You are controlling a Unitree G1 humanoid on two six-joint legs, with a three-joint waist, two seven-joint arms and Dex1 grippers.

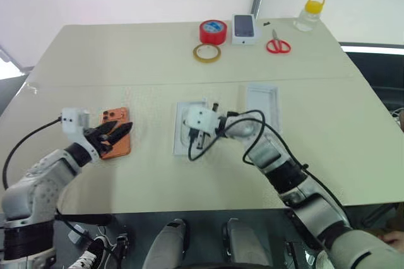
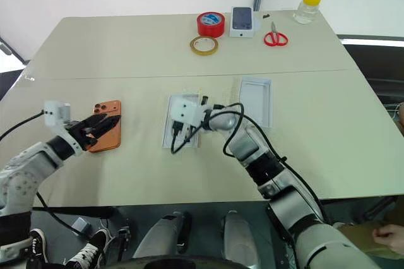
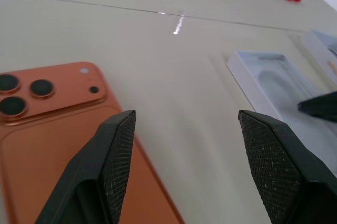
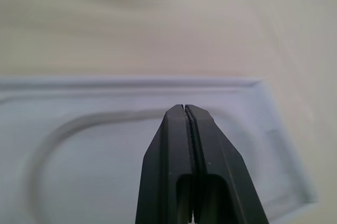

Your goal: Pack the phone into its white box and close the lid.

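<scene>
Hovering at the near left, the left gripper held its jaws wide over the phone, gripping nothing. At centre, the right gripper was pinched shut, empty, above the white box. The lid lay farther right.

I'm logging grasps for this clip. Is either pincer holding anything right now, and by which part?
Nothing is held. The left pincer is open above the phone; the right pincer is shut empty over the white box.
</scene>
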